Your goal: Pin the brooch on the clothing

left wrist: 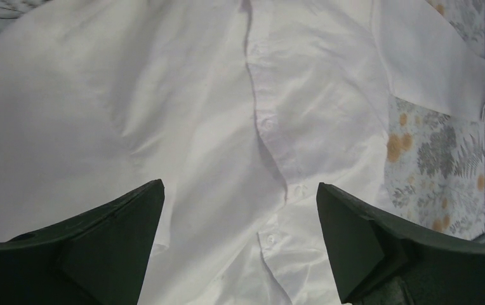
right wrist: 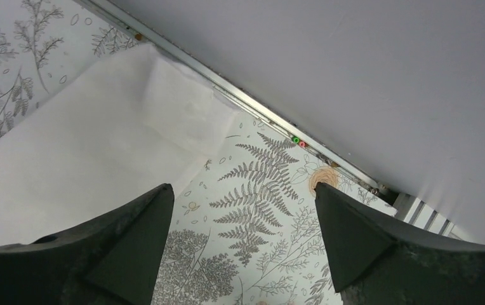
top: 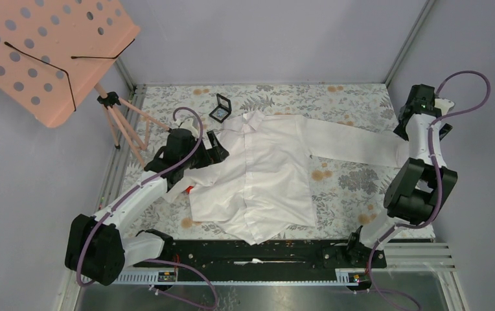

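**Two open pincers, no brooch in hand yet**

So the shirt (top: pixel 264 175) was spread out flat on the flowery tabletop (top: pixel 355 181), front side up. The left pincer (left wrist: pixel 240 185) hung over the chest, just beside the row of buttons (left wrist: pixel 266 121), with its jaws spread wide and nothing between them. The right pincer (right wrist: pixel 243 187) was way off at the end of the far sleeve (right wrist: pixel 68 146), also gaping wide and holding nothing.

I honestly couldn't spot the brooch anywhere. A little black case (top: pixel 221 108) sat open right by the collar with something grey inside, too small to tell what.

My read: this wasn't the very start, as the right pincer had just closed and was opening again. The next move would need one pincer to go find and pinch that tiny thing cleanly, while the other held the thin fabric flat.
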`<action>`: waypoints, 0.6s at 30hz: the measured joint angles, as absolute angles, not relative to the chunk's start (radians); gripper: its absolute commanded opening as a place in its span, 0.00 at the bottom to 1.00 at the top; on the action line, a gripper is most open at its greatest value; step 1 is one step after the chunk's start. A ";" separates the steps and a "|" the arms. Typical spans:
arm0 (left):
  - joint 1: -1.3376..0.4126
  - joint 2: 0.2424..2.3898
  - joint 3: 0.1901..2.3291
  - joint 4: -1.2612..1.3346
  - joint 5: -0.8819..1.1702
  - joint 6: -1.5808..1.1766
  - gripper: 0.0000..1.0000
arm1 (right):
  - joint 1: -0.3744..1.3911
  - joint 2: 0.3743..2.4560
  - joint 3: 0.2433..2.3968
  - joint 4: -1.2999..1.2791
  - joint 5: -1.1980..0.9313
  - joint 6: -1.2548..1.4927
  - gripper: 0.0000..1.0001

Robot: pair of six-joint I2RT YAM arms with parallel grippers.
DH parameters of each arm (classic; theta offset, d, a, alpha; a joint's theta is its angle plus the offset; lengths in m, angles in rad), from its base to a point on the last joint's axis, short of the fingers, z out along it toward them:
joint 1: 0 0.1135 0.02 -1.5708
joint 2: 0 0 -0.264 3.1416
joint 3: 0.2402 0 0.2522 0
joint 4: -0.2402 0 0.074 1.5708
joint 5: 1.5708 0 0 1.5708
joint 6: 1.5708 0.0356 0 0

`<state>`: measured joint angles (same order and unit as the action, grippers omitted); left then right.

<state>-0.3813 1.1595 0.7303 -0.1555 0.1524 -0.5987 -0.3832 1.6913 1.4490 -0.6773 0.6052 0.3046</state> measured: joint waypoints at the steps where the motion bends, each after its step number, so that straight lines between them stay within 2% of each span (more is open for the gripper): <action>1: -0.369 1.159 0.730 -0.167 0.142 -0.599 0.99 | -0.383 1.680 1.446 -0.677 0.598 0.302 0.92; 5: -0.317 1.160 0.723 -0.187 0.106 -0.611 0.99 | -0.367 1.565 1.392 -0.676 0.513 0.292 0.92; 9: -0.311 1.160 0.703 -0.183 0.087 -0.631 0.99 | -0.281 1.383 1.283 -0.671 0.315 0.295 0.91; 13: -0.311 1.161 0.678 -0.179 0.081 -0.654 0.99 | -0.089 1.253 1.130 -0.660 0.116 0.319 0.89; 18: -0.311 1.160 0.676 -0.182 0.069 -0.664 0.99 | 0.138 1.215 0.891 -0.638 -0.109 0.384 0.88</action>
